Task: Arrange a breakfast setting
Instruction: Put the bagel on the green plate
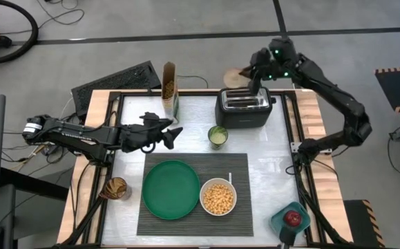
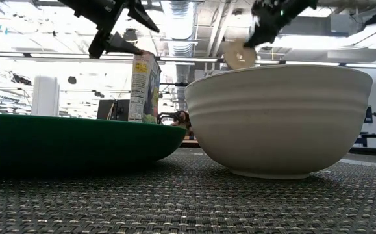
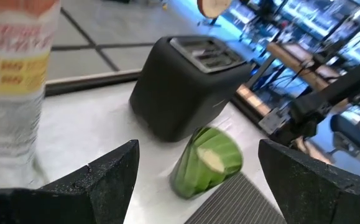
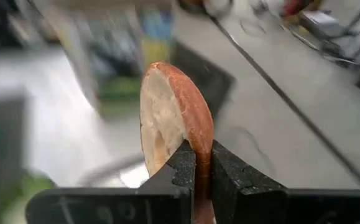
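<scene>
From above, the right claw [image 1: 246,72] hung just behind the black toaster [image 1: 243,108] at the far edge of the table [image 1: 272,176], pinching a tan bagel half [image 1: 237,77] clear of the slots. The left claw [image 1: 173,135] hovered over the table between the cereal box [image 1: 169,90] and the green cup [image 1: 217,136], its fingers spread and holding nothing. On the dark placemat [image 1: 244,214] sat the green plate [image 1: 171,189], bare, with the white bowl [image 1: 217,196] of yellow cereal pieces [image 1: 217,198] just beside it; the red apple [image 1: 293,218] lay in the teal container [image 1: 280,222] at the table's near right corner. At table height, the plate [image 2: 77,140] and bowl [image 2: 278,117] filled the foreground on the mat [image 2: 188,201], with the bagel half [image 2: 239,54] held high above the bowl. The left wrist view showed two wide-apart fingers [image 3: 105,177] framing the cup [image 3: 206,162], toaster [image 3: 189,84] beyond. The right wrist view showed the fingers [image 4: 183,171] pressed on the bagel half [image 4: 167,118], standing on edge between them.
</scene>
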You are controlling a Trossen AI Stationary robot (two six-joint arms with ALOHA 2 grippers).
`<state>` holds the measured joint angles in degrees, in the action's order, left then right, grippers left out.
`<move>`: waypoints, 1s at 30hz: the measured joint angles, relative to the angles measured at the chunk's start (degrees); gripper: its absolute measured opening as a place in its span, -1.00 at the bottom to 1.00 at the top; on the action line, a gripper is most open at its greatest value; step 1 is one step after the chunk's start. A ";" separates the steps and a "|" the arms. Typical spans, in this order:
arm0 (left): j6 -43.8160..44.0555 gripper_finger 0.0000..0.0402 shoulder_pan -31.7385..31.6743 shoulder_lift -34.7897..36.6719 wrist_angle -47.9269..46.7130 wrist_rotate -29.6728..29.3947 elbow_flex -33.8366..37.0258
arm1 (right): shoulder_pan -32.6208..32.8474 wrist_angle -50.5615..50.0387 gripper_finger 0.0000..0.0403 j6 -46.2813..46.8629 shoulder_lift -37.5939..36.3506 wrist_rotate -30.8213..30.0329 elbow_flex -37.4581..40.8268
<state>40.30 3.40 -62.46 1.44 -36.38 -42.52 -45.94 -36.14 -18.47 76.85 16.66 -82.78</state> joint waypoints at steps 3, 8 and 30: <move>-2.70 0.55 0.00 0.00 4.01 -0.02 0.00 | 0.21 4.70 -0.75 9.56 -1.19 9.13 -0.51; -9.34 0.55 -0.02 0.00 13.78 2.31 0.00 | 4.00 8.09 -0.75 16.93 -1.60 14.92 -0.42; -23.40 0.55 -4.70 -0.54 29.56 14.47 0.00 | 27.16 25.47 -0.75 24.52 5.49 3.55 -0.34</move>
<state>16.90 -1.30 -63.00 31.00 -21.91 -42.52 -18.78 -10.67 6.05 82.35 20.21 -83.13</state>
